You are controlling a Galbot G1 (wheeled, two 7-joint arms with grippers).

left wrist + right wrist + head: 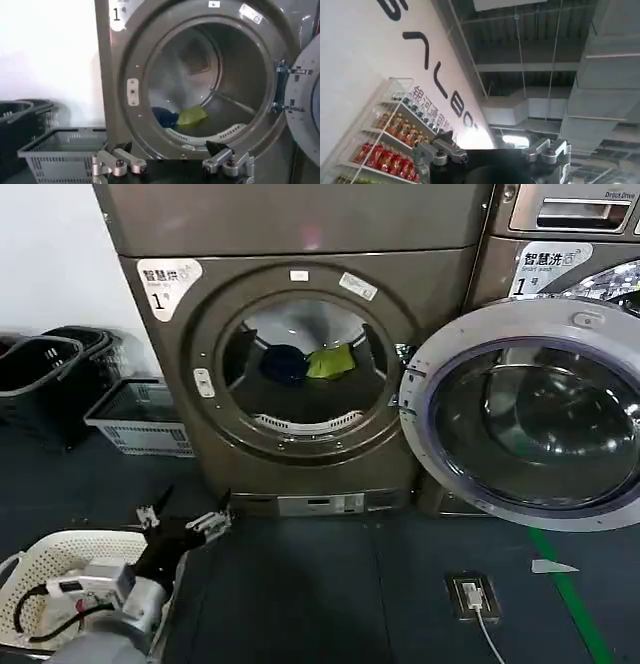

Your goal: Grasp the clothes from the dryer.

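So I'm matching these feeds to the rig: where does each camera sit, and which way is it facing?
Head view: on the robot's head, looking forward and down at the dryer, its door swung open; the left tool shows low, over a white basket.
Left wrist view: on the left arm, facing the drum; left tool open, empty.
Right wrist view: on the right arm, aimed up at the ceiling; right tool open.
Head and left wrist share the clothes.

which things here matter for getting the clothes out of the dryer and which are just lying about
Job:
- dark navy garment
- bright yellow-green garment
- bronze-grey front-loading dryer, door open
- left gripper, jaws open, low before the dryer

Lying about:
- grey mesh basket
- black baskets
- white perforated basket
- neighbouring washer
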